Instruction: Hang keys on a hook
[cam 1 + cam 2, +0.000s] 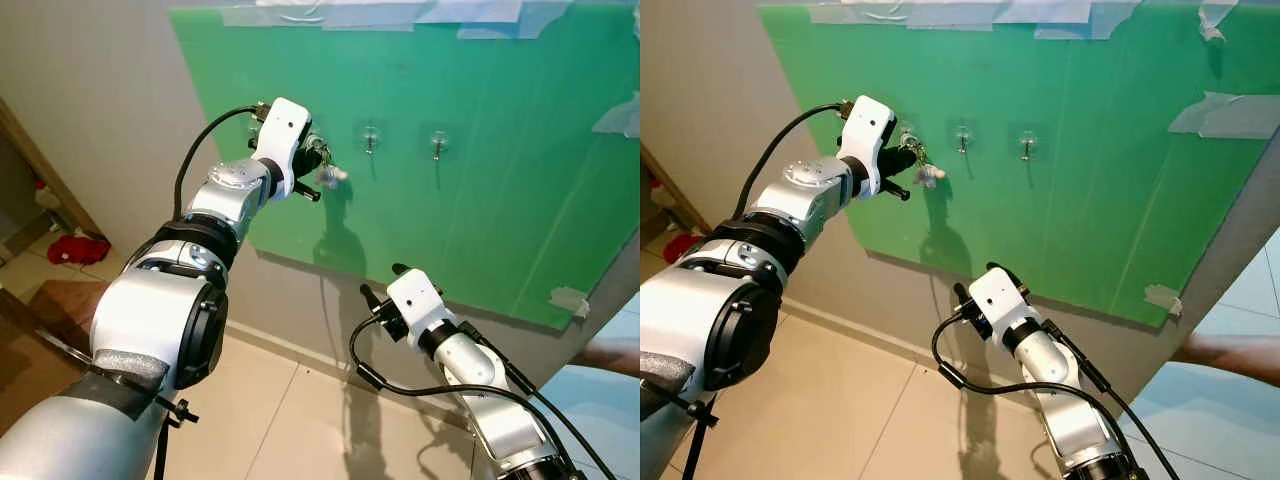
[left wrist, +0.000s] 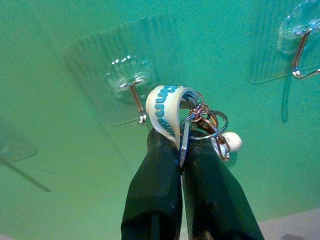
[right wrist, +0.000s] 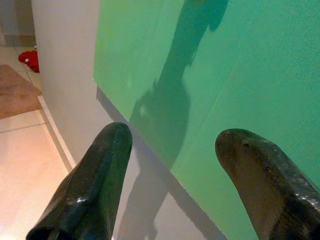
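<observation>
Your left pincer [image 2: 182, 150] holds the keys [image 2: 202, 125] up against a green board [image 1: 500, 180] on the wall.

At ten o'clock, the left pincer is pressed together on the keys' white strap [image 2: 165, 107], just beside the second clear hook [image 2: 134, 92] from the left. Two more hooks [image 1: 371, 138] sit toward one o'clock. At five o'clock, your right pincer [image 3: 172, 145] hangs low with its fingers spread, near the board's lower edge.
</observation>
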You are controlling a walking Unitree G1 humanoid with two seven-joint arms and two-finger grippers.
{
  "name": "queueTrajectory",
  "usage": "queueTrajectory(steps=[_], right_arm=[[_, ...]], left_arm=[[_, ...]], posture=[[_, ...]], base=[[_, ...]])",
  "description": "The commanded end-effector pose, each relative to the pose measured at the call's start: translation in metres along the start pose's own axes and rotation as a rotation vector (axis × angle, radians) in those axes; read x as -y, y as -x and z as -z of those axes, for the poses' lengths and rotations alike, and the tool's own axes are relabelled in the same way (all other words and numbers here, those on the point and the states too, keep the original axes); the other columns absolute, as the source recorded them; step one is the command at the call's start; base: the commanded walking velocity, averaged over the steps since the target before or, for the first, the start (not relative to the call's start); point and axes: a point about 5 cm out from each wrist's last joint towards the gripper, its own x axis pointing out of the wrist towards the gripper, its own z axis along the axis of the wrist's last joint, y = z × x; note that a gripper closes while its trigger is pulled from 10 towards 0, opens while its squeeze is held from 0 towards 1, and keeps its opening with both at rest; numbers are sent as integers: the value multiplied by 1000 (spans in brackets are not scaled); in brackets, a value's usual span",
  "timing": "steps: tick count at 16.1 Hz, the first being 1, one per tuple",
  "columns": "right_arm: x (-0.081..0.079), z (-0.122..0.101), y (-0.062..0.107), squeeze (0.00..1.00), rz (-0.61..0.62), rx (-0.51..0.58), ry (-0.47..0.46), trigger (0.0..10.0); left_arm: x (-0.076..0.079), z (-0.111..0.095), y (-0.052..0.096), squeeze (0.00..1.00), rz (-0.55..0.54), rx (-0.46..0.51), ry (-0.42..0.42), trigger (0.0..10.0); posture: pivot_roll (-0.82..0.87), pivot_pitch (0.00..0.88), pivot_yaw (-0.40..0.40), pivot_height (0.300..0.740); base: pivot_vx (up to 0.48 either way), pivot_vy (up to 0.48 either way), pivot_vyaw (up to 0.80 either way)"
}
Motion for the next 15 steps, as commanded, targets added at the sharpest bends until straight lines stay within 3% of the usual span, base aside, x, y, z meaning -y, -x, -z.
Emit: queueTrajectory(steps=[1,8,10,15], right_arm=[[-4,-3,1,0,-8,2,5,10000],[-4,2,9,0,-1,-22,2,10000],[-3,3,12,0,0,-32,3,10000],[-3,3,12,0,-4,-39,3,10000]], left_arm=[[-5,-15,1,0,-12,29,-17,0],[-21,4,9,0,-104,-6,102,0],[-28,13,13,0,-144,-9,193,0],[-22,30,12,0,-133,-43,302,0]], posture=[[-229,0,167,740],[-243,0,167,740],[-246,0,162,740],[-244,0,159,740]], base=[[0,0,0],[0,0,0],[0,0,0],[0,0,0]])
